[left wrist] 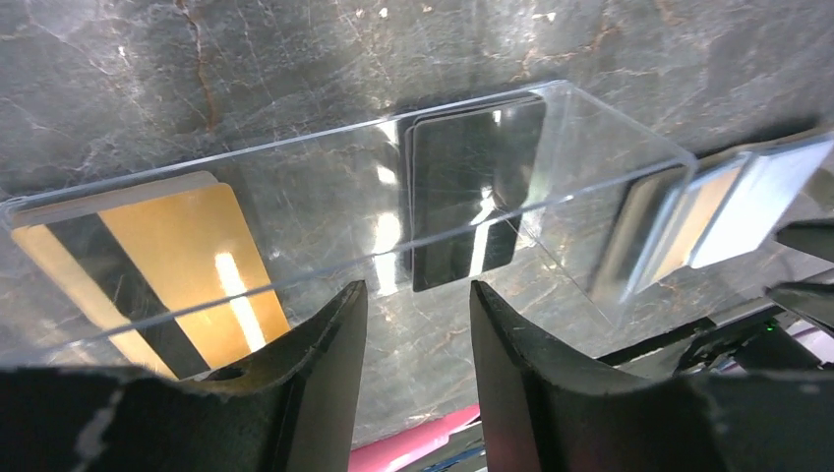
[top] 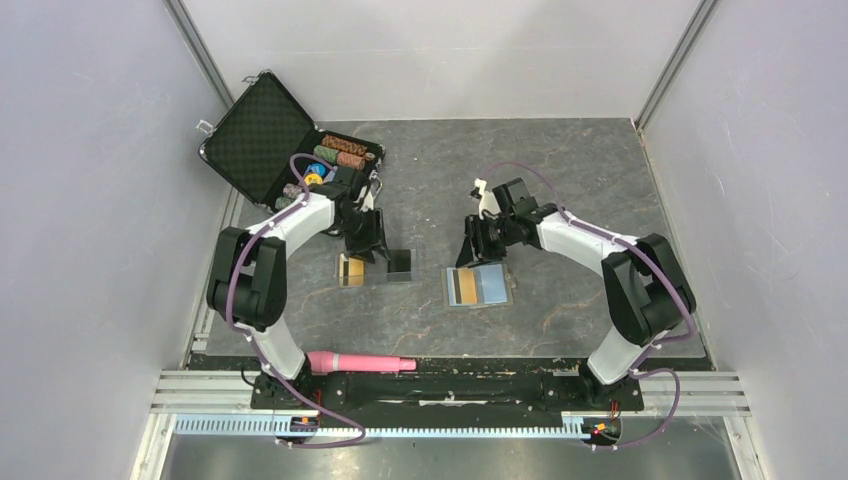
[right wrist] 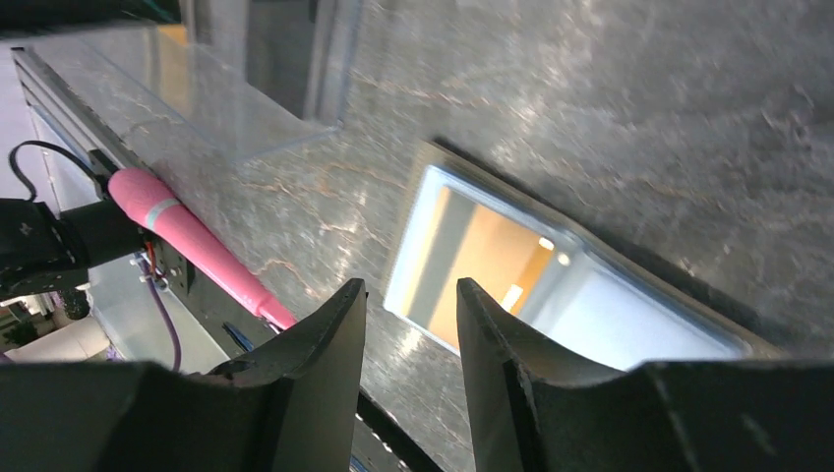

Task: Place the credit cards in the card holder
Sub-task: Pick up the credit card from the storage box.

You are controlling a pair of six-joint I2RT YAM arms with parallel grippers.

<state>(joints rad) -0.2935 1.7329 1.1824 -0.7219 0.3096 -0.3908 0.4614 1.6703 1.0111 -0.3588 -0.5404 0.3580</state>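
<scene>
An orange-gold credit card [top: 350,270] [left wrist: 148,275] and a glossy black credit card [top: 401,262] [left wrist: 472,197] lie side by side in a clear acrylic tray [top: 376,272] [left wrist: 315,177]. My left gripper [top: 366,246] [left wrist: 418,295] hovers just behind the tray, open and empty, with the black card ahead of its tips. The card holder [top: 493,286] [right wrist: 629,334] lies open and flat, light blue inside, with another orange-gold card [top: 464,288] [right wrist: 482,261] lying in its left half. My right gripper [top: 476,246] [right wrist: 408,290] hangs open above the holder's far-left corner, holding nothing.
A black case of poker chips [top: 265,135] stands open at the back left, close behind the left arm. A pink cylindrical object [top: 360,362] [right wrist: 187,246] lies along the near table edge. The card holder [left wrist: 767,197] shows at the right of the left wrist view.
</scene>
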